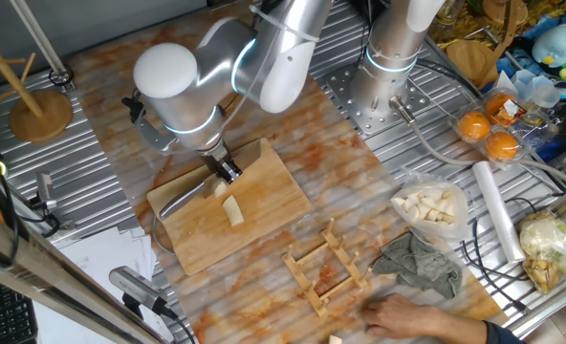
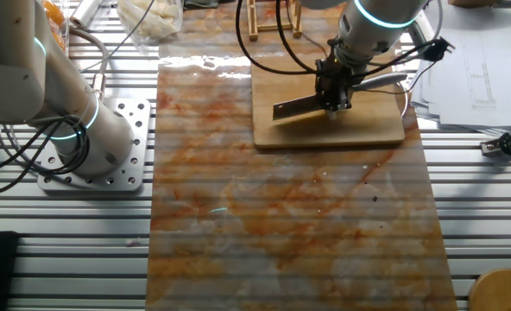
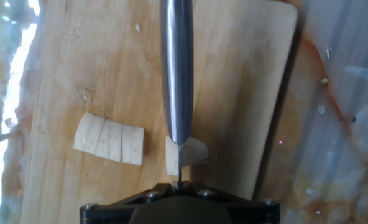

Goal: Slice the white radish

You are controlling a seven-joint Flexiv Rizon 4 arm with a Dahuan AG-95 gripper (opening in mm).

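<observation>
**On the Cutting Board, a Blade Meets the Radish**

Over a marbled orange table (image 1: 293, 205) the silver robot arm (image 1: 264, 57) bends down to a wooden cutting board (image 1: 264, 205). Its gripper (image 1: 224, 170) is clenched on the spine of a knife (image 3: 176, 68), whose blade runs out across the board. The white radish (image 3: 109, 138) lies on the wood in pieces: a scored, sliced run to one side of the blade, and a shorter chunk (image 3: 193, 152) directly under the edge, close to the gripper. Beyond the board stand a small wooden rack (image 1: 326, 268), a grey cloth (image 1: 422, 263) and a clear bag of pale cut pieces (image 1: 431, 205).
</observation>
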